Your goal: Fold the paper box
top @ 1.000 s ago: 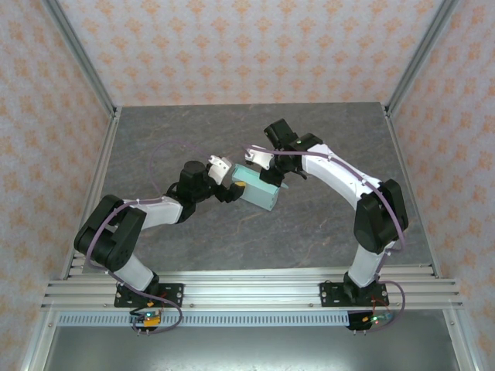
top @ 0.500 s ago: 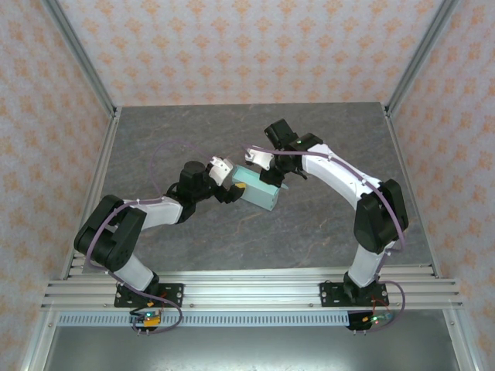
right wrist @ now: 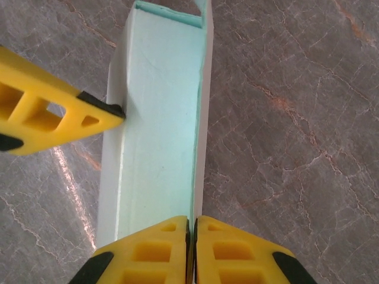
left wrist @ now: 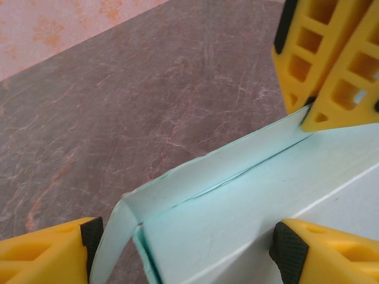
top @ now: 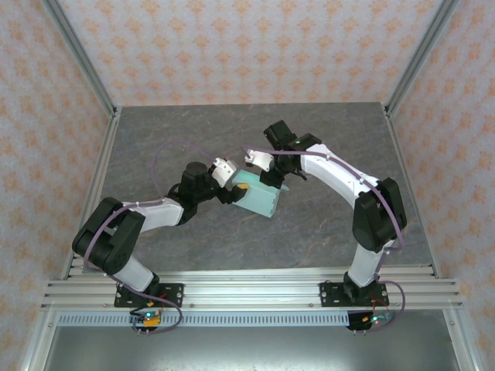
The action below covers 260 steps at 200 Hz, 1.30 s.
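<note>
Middle of the tabletop (top: 193, 124) taken, margins open
The paper box (top: 259, 199) fills the centre, straddled by the left fingers (left wrist: 41, 251) and pinched by the right fingers (right wrist: 154, 251). Bare stone lies free behind and in front, fenced by aluminium posts (top: 81, 58).

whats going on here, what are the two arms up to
Two robot arms are working on a pale mint paper box in the middle of the grey table. The right gripper is shut on the thin edge of one wall. The left gripper has its jaws spread around the other end, one finger touching an outer wall; whether it squeezes is hard to tell. The box looks part-folded, with a flap loose at that end.
</note>
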{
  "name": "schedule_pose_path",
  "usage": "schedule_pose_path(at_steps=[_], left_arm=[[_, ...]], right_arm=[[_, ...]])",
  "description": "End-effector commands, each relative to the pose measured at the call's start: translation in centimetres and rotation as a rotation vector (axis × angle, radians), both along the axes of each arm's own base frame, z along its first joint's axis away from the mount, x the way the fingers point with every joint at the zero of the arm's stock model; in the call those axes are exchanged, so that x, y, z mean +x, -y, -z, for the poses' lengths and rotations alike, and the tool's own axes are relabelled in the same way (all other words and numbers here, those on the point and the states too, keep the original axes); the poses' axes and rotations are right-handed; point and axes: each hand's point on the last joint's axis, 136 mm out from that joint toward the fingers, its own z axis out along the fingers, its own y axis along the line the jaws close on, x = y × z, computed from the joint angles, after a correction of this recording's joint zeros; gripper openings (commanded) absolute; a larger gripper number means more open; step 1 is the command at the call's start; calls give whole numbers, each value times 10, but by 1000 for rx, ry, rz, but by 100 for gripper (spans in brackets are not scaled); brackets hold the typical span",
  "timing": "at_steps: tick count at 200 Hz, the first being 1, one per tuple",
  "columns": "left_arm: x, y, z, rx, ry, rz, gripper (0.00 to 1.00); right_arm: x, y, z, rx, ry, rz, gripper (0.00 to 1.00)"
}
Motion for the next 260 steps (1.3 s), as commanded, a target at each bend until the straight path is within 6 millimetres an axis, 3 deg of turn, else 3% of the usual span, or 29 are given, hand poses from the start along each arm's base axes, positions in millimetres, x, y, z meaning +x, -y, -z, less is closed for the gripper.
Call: schedule_pose_path(at_steps=[1, 58, 111, 162, 205, 260], left_arm=[[5, 3, -18, -21, 78, -11, 74], [2, 2, -21, -54, 57, -48, 67], [-13, 14, -34, -113, 54, -50, 70], [-10, 8, -20, -108, 26, -96, 75], [-7, 8, -9, -117, -3, -120, 75], [-10, 7, -9, -122, -9, -121, 73]], right_arm=[[-17, -7, 6, 23, -70, -46, 11], [-7, -5, 1, 27, -12, 4, 10], [-3, -14, -13, 52, 77, 40, 10], [-2, -9, -24, 55, 142, 27, 8], [-2, -7, -21, 46, 146, 31, 8], [-2, -8, -17, 43, 140, 31, 8]])
